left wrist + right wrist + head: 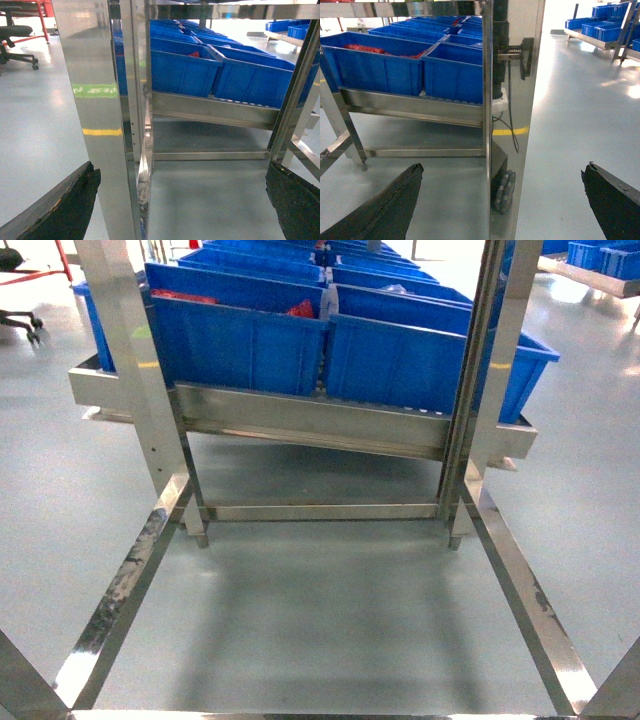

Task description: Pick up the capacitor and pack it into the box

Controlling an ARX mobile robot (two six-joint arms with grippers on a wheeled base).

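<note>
Between the left gripper's (182, 200) jaws, which stand spread wide at the lower corners of the left wrist view, nothing is held; only grey floor (210, 200) and a steel upright (100, 125) of the rack show in the gap. Each dark finger (65, 205) is cut off by the picture's edge. The right gripper (502, 200) is likewise released, its jaws far apart and touching nothing, with another polished steel post (512, 125) standing in the gap and grey floor to either side. Beyond both sets of jaws, well apart from them, blue bins (240, 350) sit in rows on a tilted steel shelf (310, 425). Something red (365, 49) lies in one bin ahead of the right jaws, too small to identify. Neither the pale pink box nor any capacitor appears in any view, so I cannot tell where they are. Neither gripper appears in the head view; it shows only the rack frame, the bins and the floor.
</note>
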